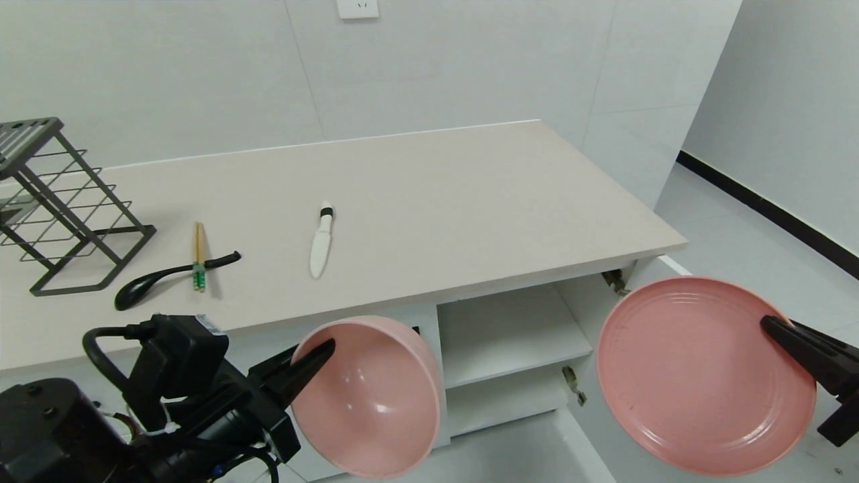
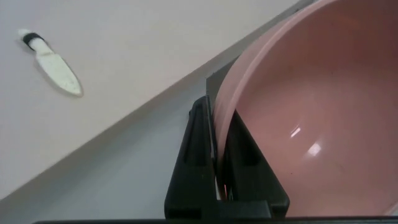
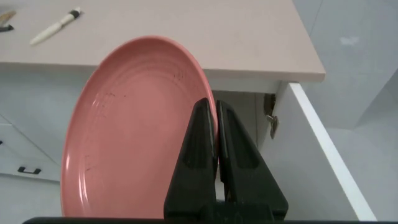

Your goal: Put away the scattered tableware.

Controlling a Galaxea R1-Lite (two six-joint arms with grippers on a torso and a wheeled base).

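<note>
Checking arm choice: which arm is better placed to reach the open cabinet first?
Probably left: the left gripper holds the pink bowl beside the cabinet opening; the right gripper holds its plate by the open door.

No readable text or labels anywhere.

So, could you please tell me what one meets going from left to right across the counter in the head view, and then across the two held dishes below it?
On the counter: wire rack → chopsticks → knife. Below: pink bowl → pink plate. The black spoon crosses the chopsticks, so it is left out.
</note>
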